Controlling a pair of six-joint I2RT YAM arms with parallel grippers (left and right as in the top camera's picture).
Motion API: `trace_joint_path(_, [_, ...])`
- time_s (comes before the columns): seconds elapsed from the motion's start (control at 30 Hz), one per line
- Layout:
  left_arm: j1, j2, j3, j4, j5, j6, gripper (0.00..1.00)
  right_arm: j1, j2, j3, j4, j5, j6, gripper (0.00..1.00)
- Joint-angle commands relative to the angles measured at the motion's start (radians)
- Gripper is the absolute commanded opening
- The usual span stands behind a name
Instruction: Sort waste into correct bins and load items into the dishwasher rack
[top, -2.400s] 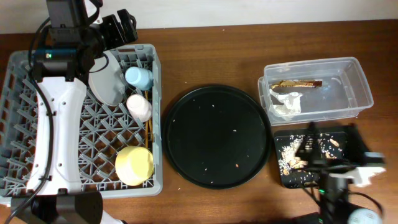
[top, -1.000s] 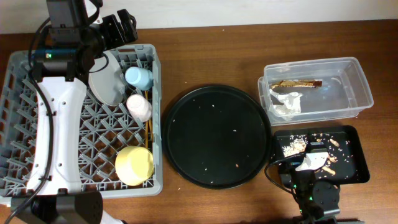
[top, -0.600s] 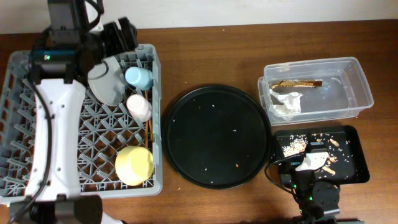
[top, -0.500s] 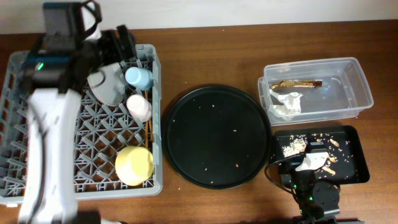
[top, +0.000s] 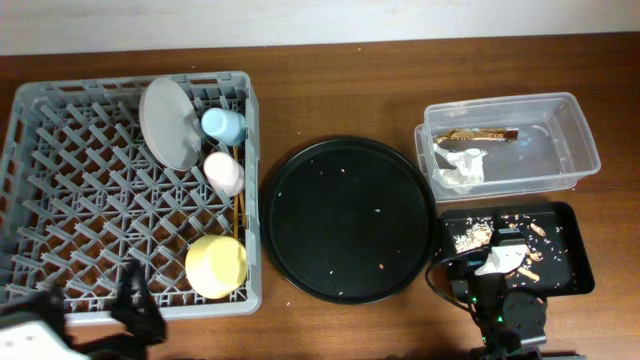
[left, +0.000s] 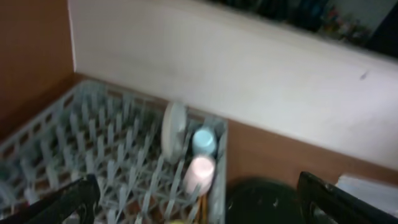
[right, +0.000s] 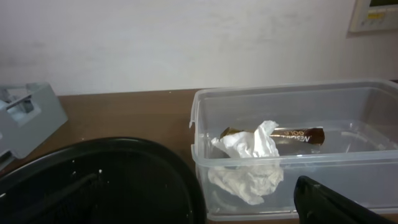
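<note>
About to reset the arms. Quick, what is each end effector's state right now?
Left end effector: open, fingers wide apart, holding nothing.
Right end effector: open, holding nothing.

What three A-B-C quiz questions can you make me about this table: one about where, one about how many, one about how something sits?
1. Where is the crumpled white tissue? A on the round black tray. B in the yellow bowl. C in the clear tub.
2. How many cups are in the grey rack? A one. B two. C four.
3. How does the pale plate sit? A propped on its edge. B flat on the table. C upside down.
Answers: 1 C, it lies in the tub by the gold wrapper. 2 B, a blue cup and a pink cup. 3 A, it leans up among the pegs.
</note>
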Motion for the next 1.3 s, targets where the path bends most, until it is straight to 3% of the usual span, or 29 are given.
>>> trace_joint_path(0.0, [0.003,-0.194,-0.291,0.062,-0.024,-0.015,0.99,-0.005,-0.007,-0.006,-0.005,-0.001,-0.008,0.99])
trace_joint_path(0.1, [0.003,-0.290,-0.486,0.256,-0.024,-0.015,0.99,-0.005,-0.007,-0.006,-0.005,-0.001,-0.008,0.99])
trace_joint_path(0.33, [0.002,-0.345,-0.908,1.084,-0.016,-0.015,0.99,-0.005,-0.007,-0.006,-0.005,-0.001,-0.008,0.99])
trace_joint_path(0.47, [0.002,-0.371,-1.050,1.272,-0.016,-0.015,0.99,-0.005,-0.007,-0.006,-0.005,-0.001,-0.008,0.99])
trace_joint_path(0.77, [0.002,-0.413,-1.233,1.285,0.002,-0.014,0.99,-0.005,-0.007,-0.006,-0.005,-0.001,-0.008,0.99])
trace_joint_path(0.97, [0.002,-0.413,-1.289,1.137,0.004,-0.004,0.99,-0.005,-0.007,-0.006,-0.005,-0.001,-0.008,0.99])
trace_joint_path(1.03, [0.002,-0.413,-1.289,1.049,0.023,0.063,0.99,-0.005,-0.007,-0.006,-0.005,-0.001,-0.008,0.99])
trace_joint_path(1.13, [0.002,-0.413,-1.288,1.040,0.094,0.319,0.99,-0.005,-0.007,-0.006,-0.005,-0.001,-0.008,0.99])
trace_joint_path(1.27, [0.002,-0.413,-1.289,1.040,0.094,0.369,0.99,-0.005,-0.007,-0.006,-0.005,-0.001,-0.008,0.99])
